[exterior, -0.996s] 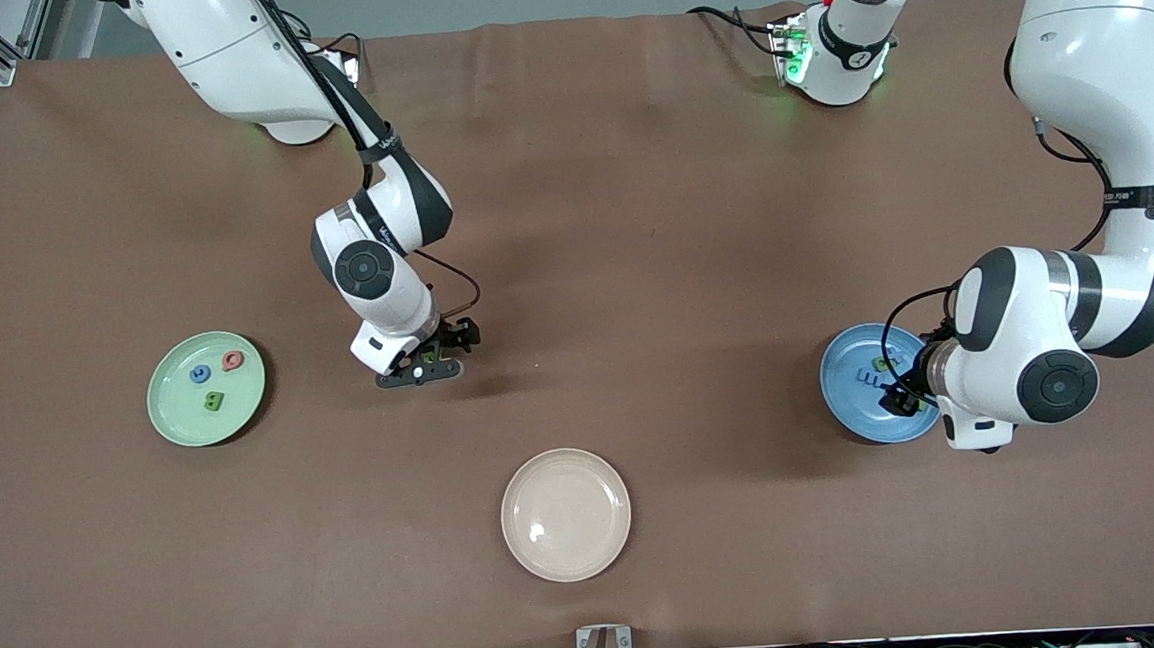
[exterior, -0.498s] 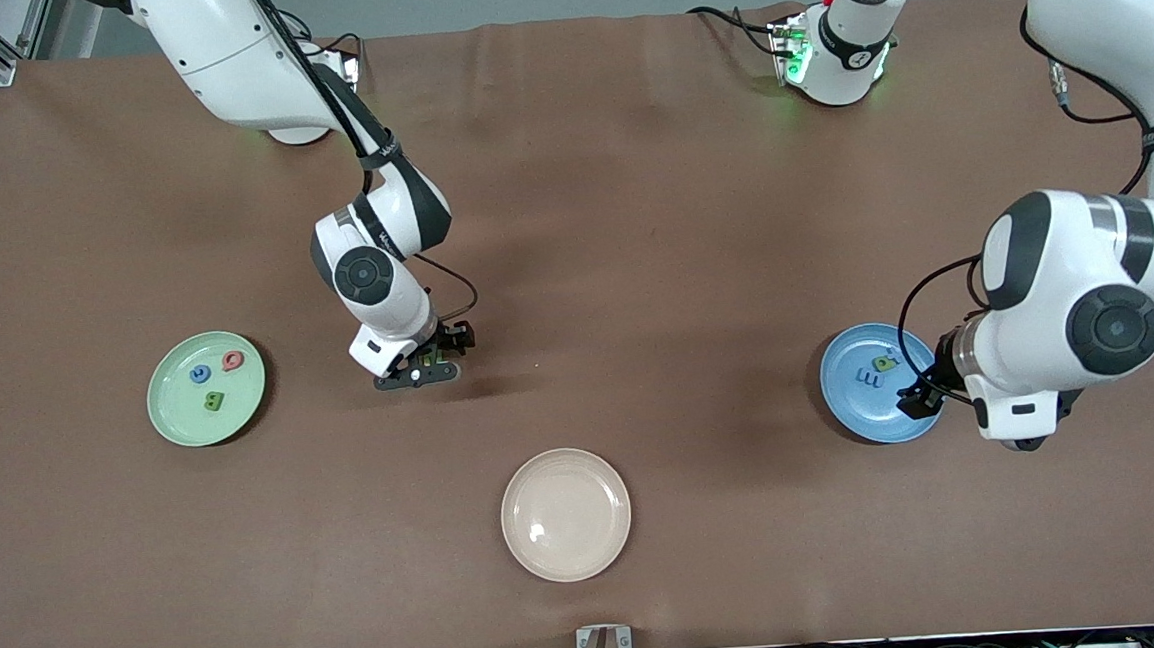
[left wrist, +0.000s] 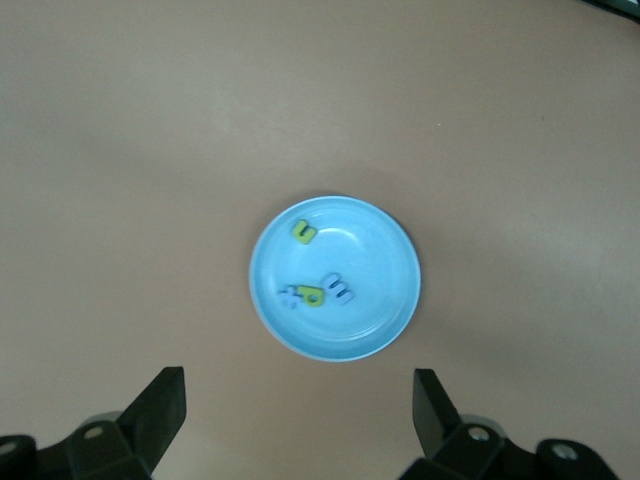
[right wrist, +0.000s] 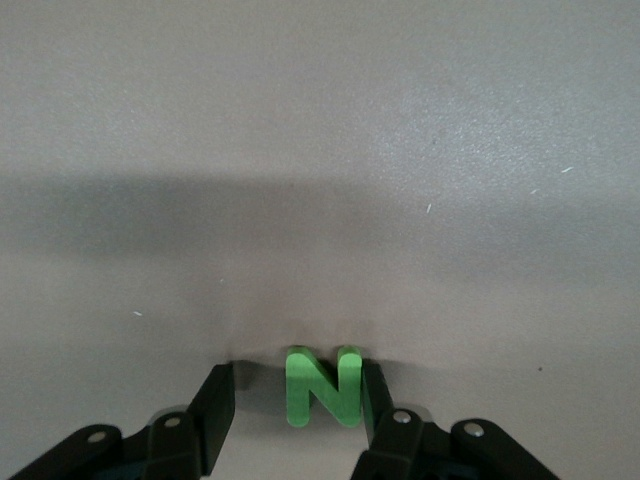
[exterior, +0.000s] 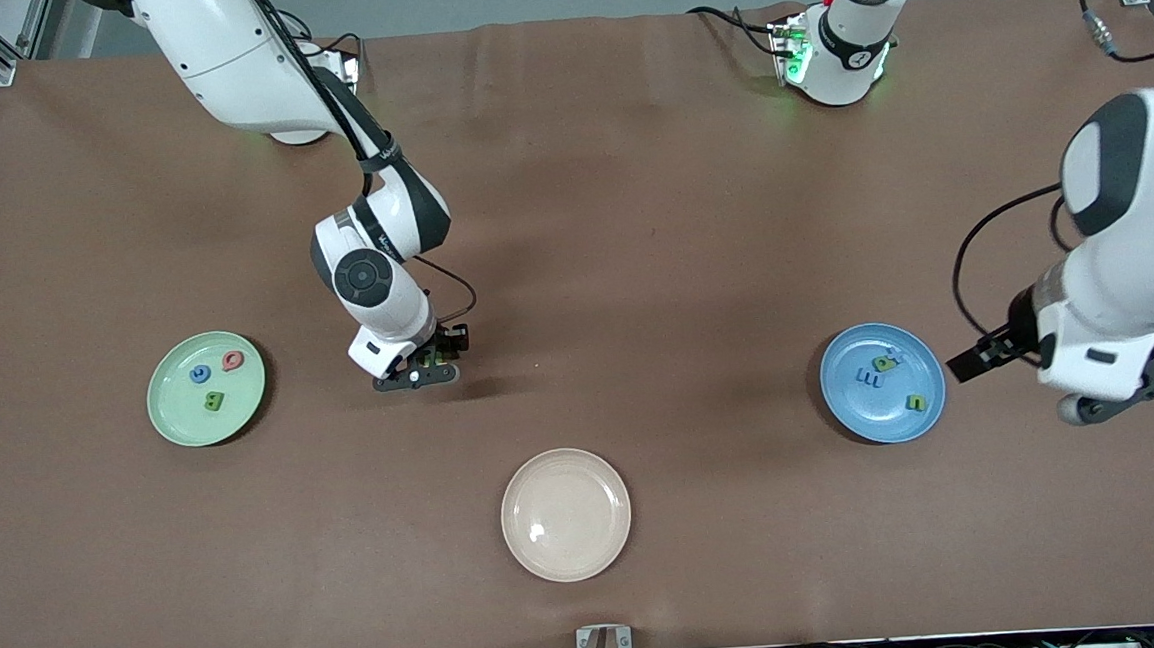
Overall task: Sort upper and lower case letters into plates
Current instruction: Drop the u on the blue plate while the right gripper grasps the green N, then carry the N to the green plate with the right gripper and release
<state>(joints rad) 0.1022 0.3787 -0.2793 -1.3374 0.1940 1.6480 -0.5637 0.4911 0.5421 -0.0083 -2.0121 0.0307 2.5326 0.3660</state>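
Plates for the sorting sat well apart: the mint green plate (exterior: 206, 388) lay toward the right arm's end of the table, and the blue plate (exterior: 882, 381) toward the left arm's end, both about midway between the robots' edge and the camera's edge. The green plate held a blue letter (exterior: 200, 373), a red letter (exterior: 233, 360) and a green letter B (exterior: 213, 401). The blue plate (left wrist: 335, 278) carried a yellow-green letter (left wrist: 304, 234) apart from a close cluster of a green letter (left wrist: 314, 297) and two pale blue ones (left wrist: 340, 289). A cream plate (exterior: 566, 514) lay empty-looking near the middle of the camera's edge.

The right gripper (exterior: 429, 361) was low at the tabletop between the green plate and the table's middle. Its fingers stood slightly apart around a green letter N (right wrist: 323, 386); one finger (right wrist: 372, 395) was against the letter and the other (right wrist: 215, 400) stood off it with a gap.

The left gripper (left wrist: 298, 420) hung high in the air over the table by the blue plate, its fingers wide apart and holding nothing.
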